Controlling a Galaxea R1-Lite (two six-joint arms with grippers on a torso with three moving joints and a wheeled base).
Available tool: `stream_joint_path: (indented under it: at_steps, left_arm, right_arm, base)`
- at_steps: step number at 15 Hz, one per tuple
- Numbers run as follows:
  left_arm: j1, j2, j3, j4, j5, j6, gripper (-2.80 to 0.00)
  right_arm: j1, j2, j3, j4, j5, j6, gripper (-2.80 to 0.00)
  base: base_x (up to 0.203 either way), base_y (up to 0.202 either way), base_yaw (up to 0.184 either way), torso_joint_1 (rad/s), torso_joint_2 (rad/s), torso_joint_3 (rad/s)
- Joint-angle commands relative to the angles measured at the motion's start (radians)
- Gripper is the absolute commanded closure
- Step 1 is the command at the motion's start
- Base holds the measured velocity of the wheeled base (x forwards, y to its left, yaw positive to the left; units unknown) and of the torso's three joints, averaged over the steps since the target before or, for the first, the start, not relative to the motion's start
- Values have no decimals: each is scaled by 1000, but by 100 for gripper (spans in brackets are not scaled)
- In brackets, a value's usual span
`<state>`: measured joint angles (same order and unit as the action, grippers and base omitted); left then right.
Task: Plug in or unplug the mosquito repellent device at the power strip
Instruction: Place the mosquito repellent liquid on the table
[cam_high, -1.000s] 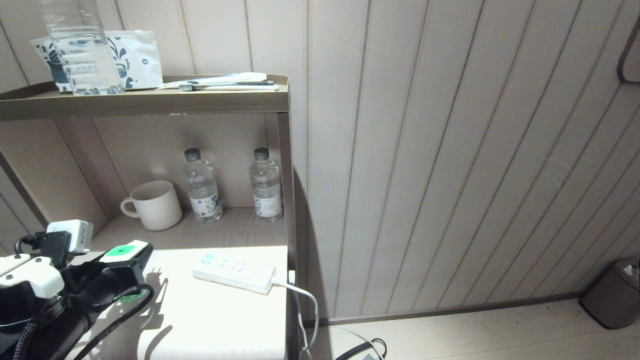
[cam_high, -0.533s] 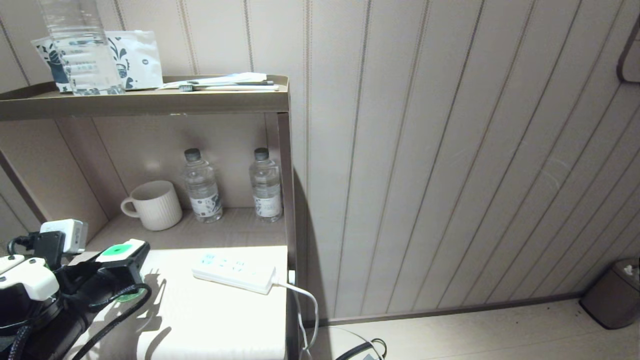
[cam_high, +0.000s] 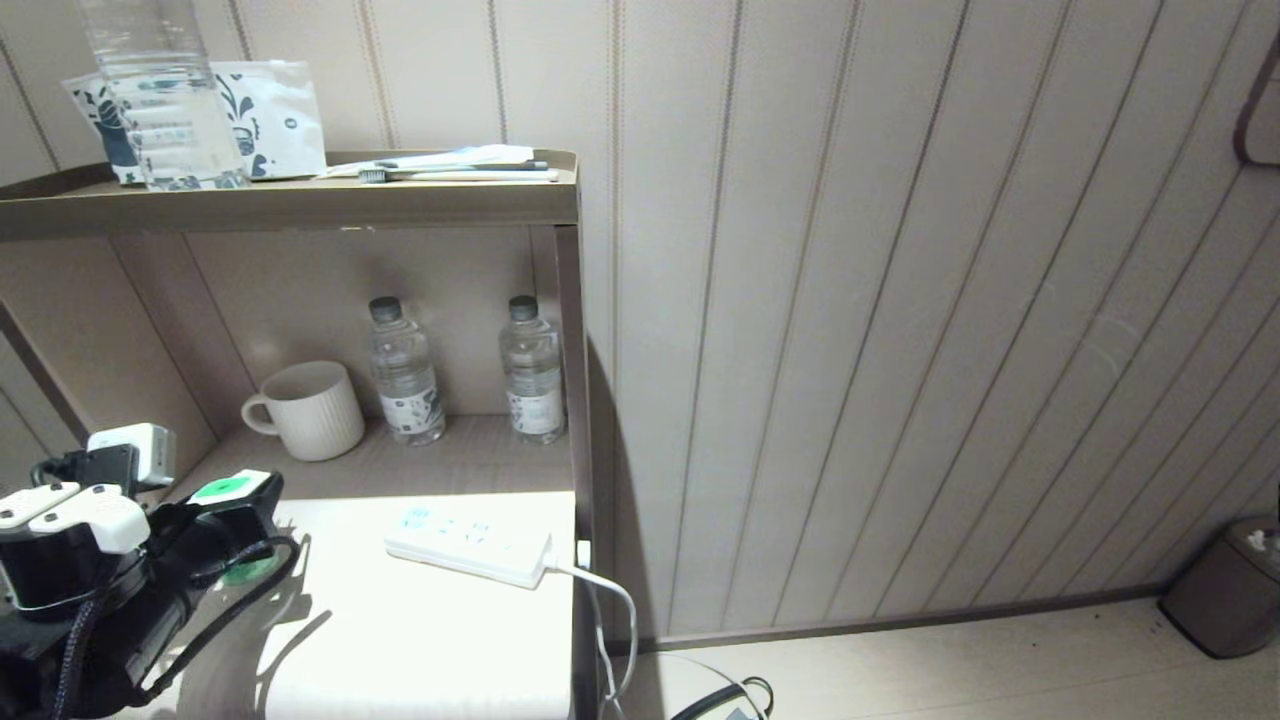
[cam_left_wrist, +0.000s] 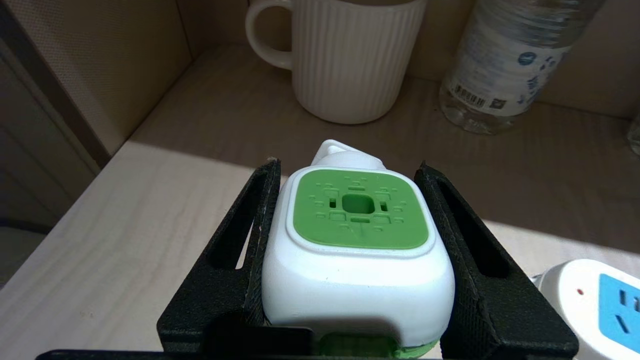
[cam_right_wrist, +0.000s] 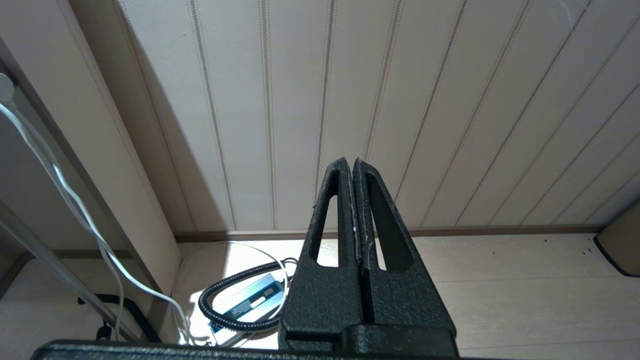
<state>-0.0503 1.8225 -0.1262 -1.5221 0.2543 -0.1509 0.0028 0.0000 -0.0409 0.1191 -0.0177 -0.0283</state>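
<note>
green cap: mosquito repellent device (cam_left_wrist: 357, 235) pinched in left gripper (cam_left_wrist: 350, 240)
right gripper (cam_right_wrist: 354, 200): pressed together, parked
risk: prongs missing power strip (cam_high: 468, 543) sockets, skidding it

mosquito repellent device (cam_left_wrist: 357, 250): glossy plastic | mug (cam_left_wrist: 345, 55): ribbed glazed ceramic | tabletop (cam_high: 420, 620): matt woodgrain

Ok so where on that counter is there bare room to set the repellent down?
The free patch is the pale counter front, between the left gripper holding the mosquito repellent device and the power strip. It is crowded behind, where the mug and two water bottles stand.
</note>
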Motion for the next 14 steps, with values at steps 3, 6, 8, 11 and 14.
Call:
stream_joint_path:
  at_steps: [3,6,8,11,14]
  left_arm:
    - [10,72,-27,-48,-3,-8,0]
    - [29,79,-32,-48,-4,-27,0]
    - [35,90,-35,-48,-4,-29,0]
    - [35,92,-24,-48,-7,-29,0]
    - [35,92,-24,-48,-7,-30,0]
  right_arm:
    - [0,0,1,1,0,-1,0]
    - [0,0,0,1,0,-1,0]
    - [0,0,-1,1,-1,-1,0]
    - [0,0,-1,1,1,-1,0]
    - [0,0,-1,1,-1,-1,0]
  base:
    - [0,0,0,0,0,0]
    - [0,0,0,0,0,0]
    - [0,0,0,0,0,0]
    - [0,0,0,0,0,0]
    - [0,0,0,0,0,0]
